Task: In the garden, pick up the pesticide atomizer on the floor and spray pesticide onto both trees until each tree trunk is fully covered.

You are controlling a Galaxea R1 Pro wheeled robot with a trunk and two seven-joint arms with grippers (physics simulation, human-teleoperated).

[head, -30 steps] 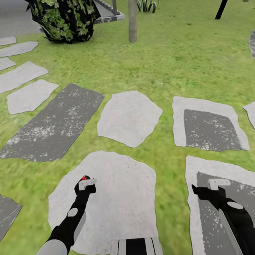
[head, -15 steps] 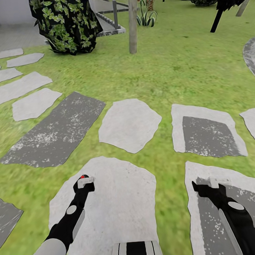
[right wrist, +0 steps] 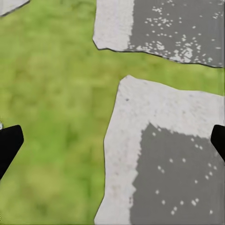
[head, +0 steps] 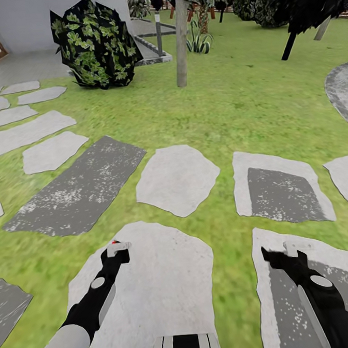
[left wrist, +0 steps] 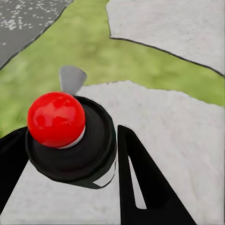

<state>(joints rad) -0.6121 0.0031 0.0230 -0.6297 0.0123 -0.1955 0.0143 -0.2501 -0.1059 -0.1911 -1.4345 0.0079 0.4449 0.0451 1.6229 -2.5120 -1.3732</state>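
Left wrist view shows the left end effector clamped around the pesticide atomizer, a small dark body with a red knob; it looks light, rigid and smooth, best gripped round its barrel. The right end effector hangs spread apart over paving. A pale tree trunk stands well ahead.

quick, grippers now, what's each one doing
Left gripper: shut on the pesticide atomizer, red knob showing.
Right gripper: open, holding nothing, above a stepping stone.

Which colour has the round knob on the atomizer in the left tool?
Bright red knob, clearest in the left wrist view.
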